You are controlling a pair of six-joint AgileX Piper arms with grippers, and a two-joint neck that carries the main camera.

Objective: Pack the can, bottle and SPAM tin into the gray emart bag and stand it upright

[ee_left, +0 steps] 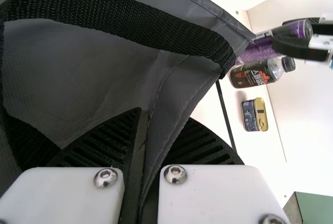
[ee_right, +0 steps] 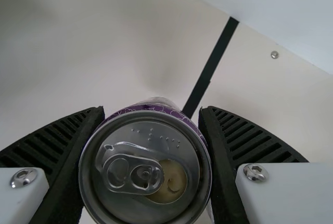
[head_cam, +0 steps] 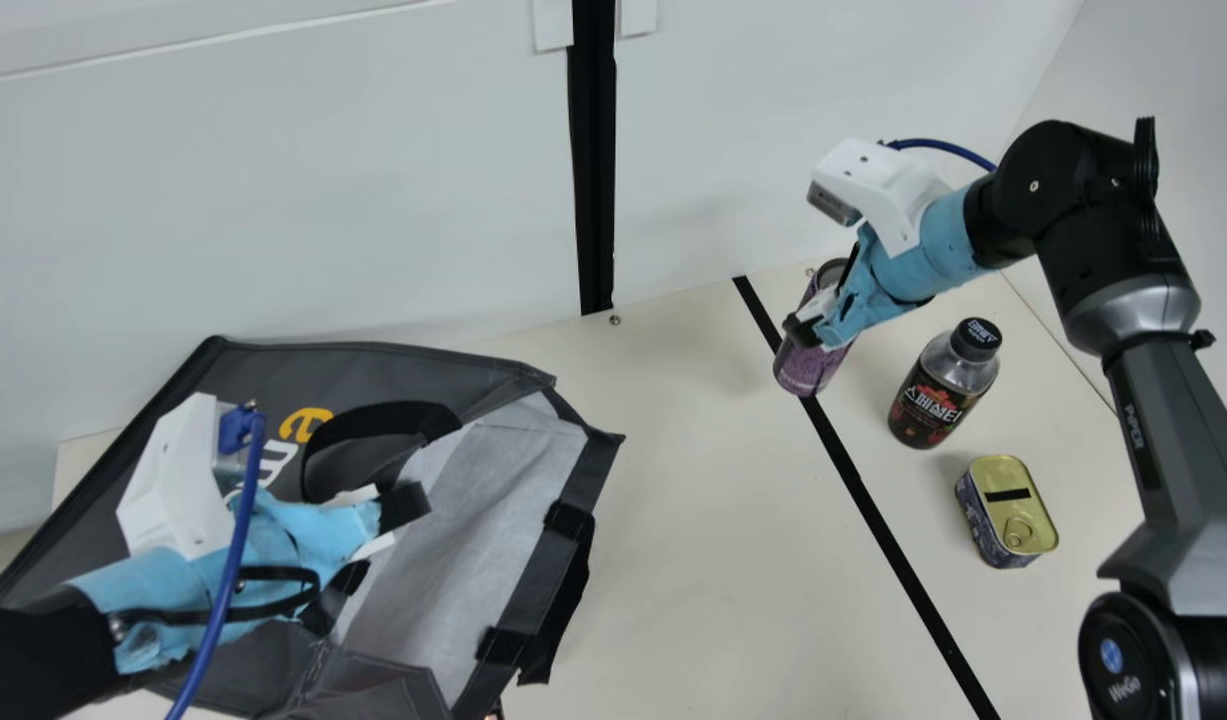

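The gray bag [head_cam: 513,370] lies on its side at the left, its pale lining facing right. My left gripper [head_cam: 373,545] is at its mouth; in the left wrist view that gripper [ee_left: 145,156] pinches a fold of the bag [ee_left: 177,83] between its fingers. My right gripper [head_cam: 821,300] holds the purple can [head_cam: 811,365]. In the right wrist view, the right gripper [ee_right: 151,141] has a finger on each side of the can [ee_right: 145,167], seen from its lid. The bottle [head_cam: 938,390] stands to the can's right, and the SPAM tin [head_cam: 1008,510] sits nearer the front.
A black tape line [head_cam: 873,510] crosses the table [head_cam: 713,560] between the bag and the bottle and tin. The white wall [head_cam: 373,200] rises along the table's back edge. Black straps [head_cam: 563,590] hang at the bag's rim.
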